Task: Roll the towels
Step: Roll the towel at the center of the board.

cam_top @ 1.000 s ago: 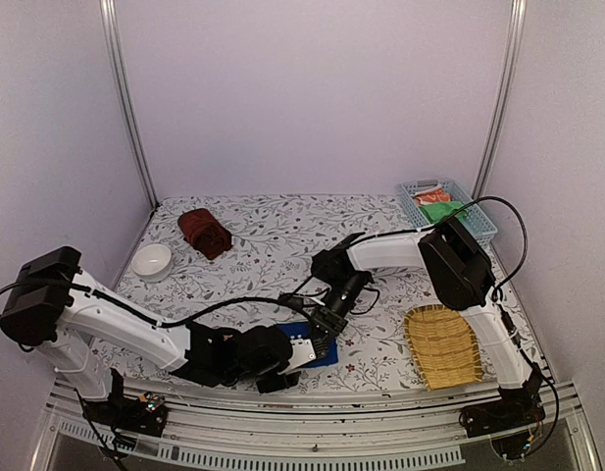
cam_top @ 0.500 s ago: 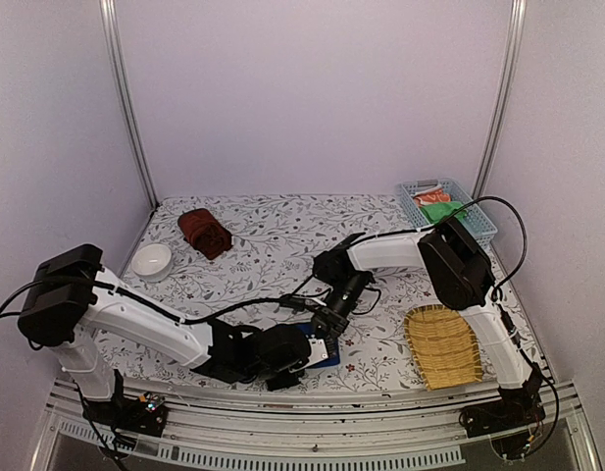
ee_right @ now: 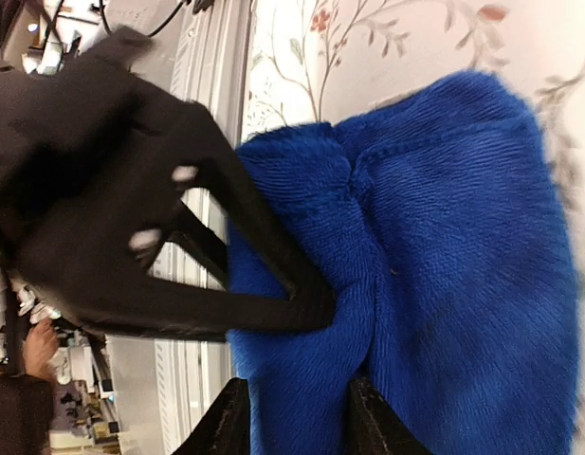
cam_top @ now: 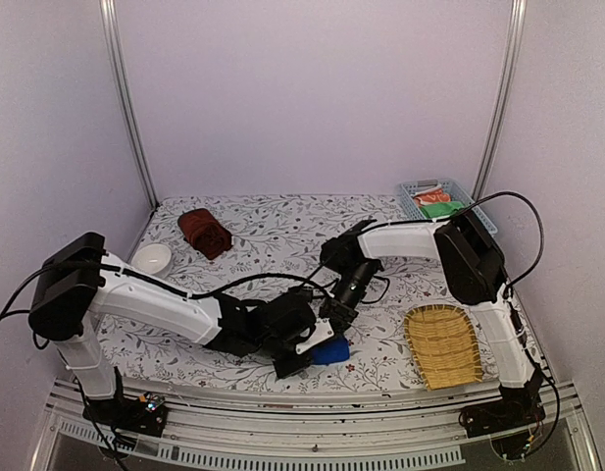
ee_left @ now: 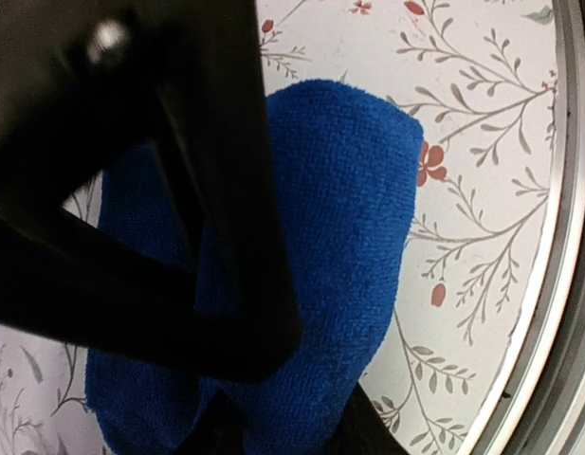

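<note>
L gripper (cam_top: 317, 345) just clamped onto blue towel (ee_left: 339, 218) as R gripper (ee_right: 297, 422) jaws parted: roll handed over, prob. holding.

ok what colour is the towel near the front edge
The towel is royal blue, plain with no pattern. It shows best in the right wrist view.

Blue towel (ee_right: 444, 256) bunched on floral table (ee_right: 415, 47), left tool (ee_right: 306, 301) pressing its fold
</note>
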